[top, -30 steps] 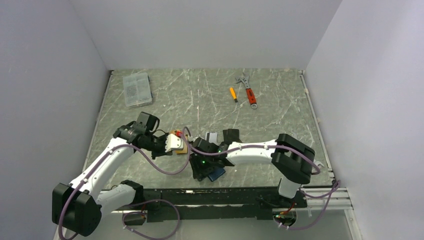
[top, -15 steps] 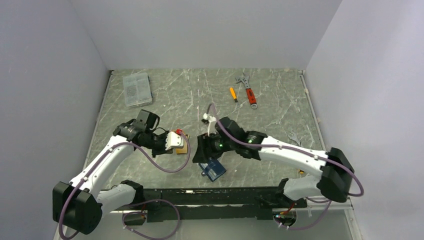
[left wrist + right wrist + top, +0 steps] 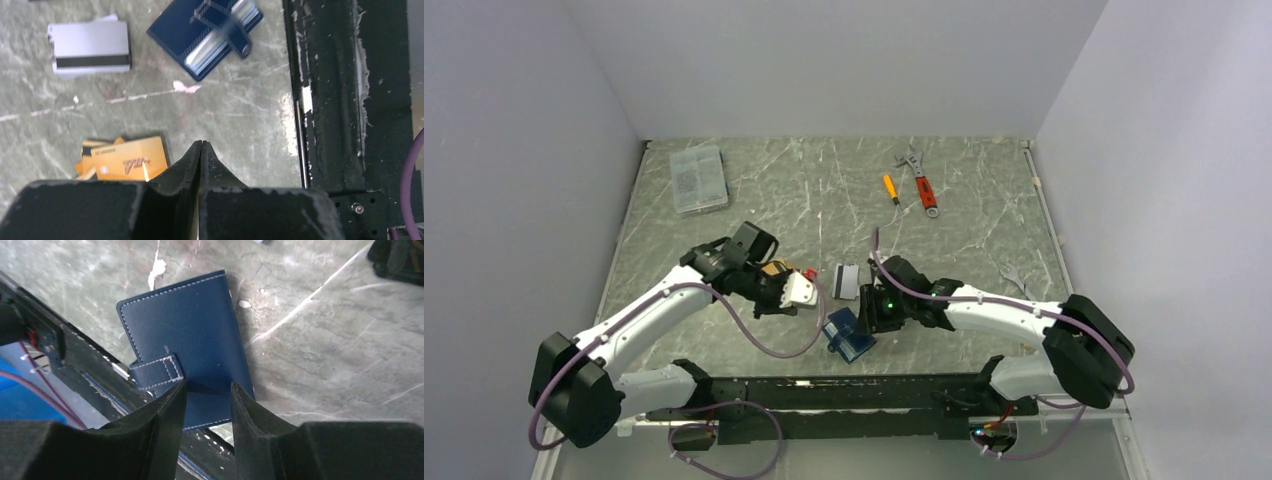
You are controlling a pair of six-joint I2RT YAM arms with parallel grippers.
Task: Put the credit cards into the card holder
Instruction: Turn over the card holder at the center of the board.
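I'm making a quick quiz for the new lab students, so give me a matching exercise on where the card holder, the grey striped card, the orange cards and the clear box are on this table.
1 card holder
2 grey striped card
3 orange cards
4 clear box

A far left corner of the table
B under the right gripper, at the near edge
C beside the left gripper
D just beyond the card holder

Pairs: 1-B, 2-D, 3-C, 4-A
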